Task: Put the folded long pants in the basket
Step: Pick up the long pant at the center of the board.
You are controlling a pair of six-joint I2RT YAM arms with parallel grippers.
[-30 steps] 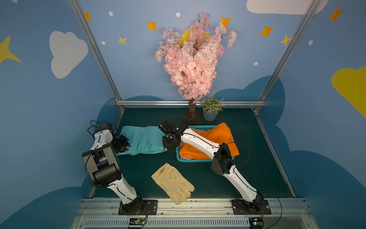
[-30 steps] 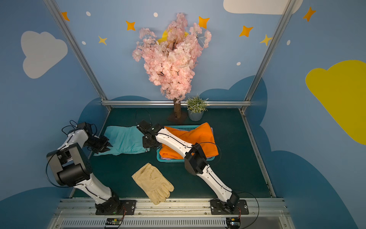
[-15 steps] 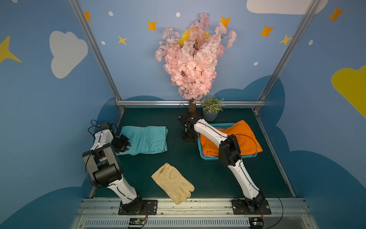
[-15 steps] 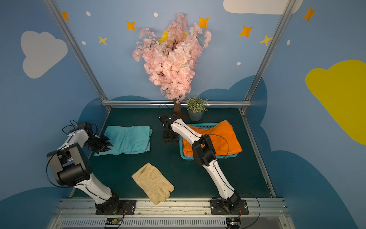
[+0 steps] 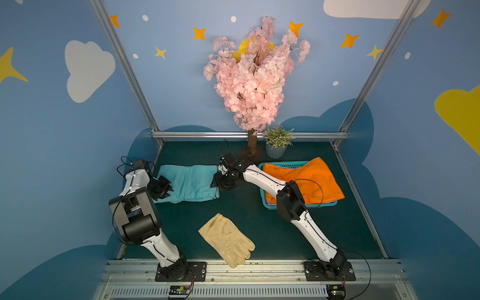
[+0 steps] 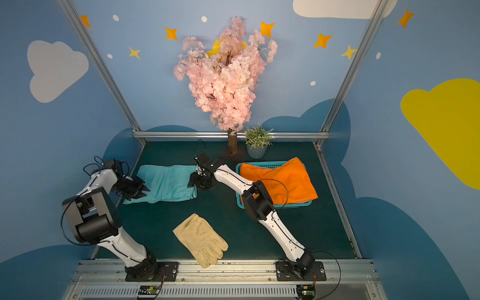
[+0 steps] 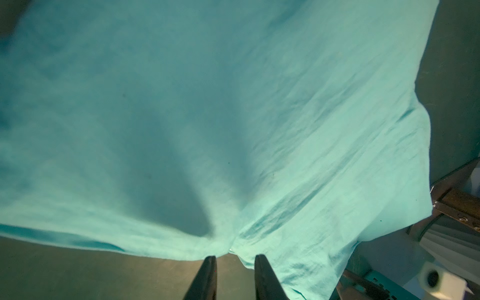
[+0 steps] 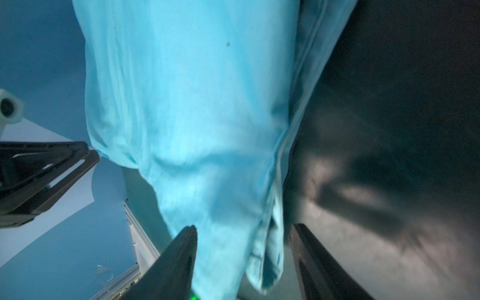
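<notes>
The turquoise folded long pants (image 5: 189, 183) (image 6: 167, 183) lie flat on the table's left half. At their left edge sits my left gripper (image 5: 167, 190) (image 6: 145, 191), whose narrowly parted jaws hold nothing; the cloth edge (image 7: 233, 117) starts just beyond the left gripper's tips (image 7: 235, 257). My right gripper (image 5: 217, 181) (image 6: 192, 180) (image 8: 242, 227) is open at the right edge, its jaws either side of the cloth's hem (image 8: 194, 104). Orange pants (image 5: 306, 181) (image 6: 283, 179) lie on top in the teal basket (image 5: 283, 164) (image 6: 259, 165), a lilac edge (image 5: 327, 201) under them.
A cream work glove (image 5: 226, 240) lies near the front middle. A blossom tree's trunk (image 5: 252, 142) and a grey plant pot (image 5: 276, 149) stand at the back, just behind my right gripper and the basket. Metal frame rails bound the table.
The basket with the orange pants has shifted to the right. My right gripper drew back toward the tree, then returned to the turquoise pants' right edge with wider jaws. The left arm stayed put.
</notes>
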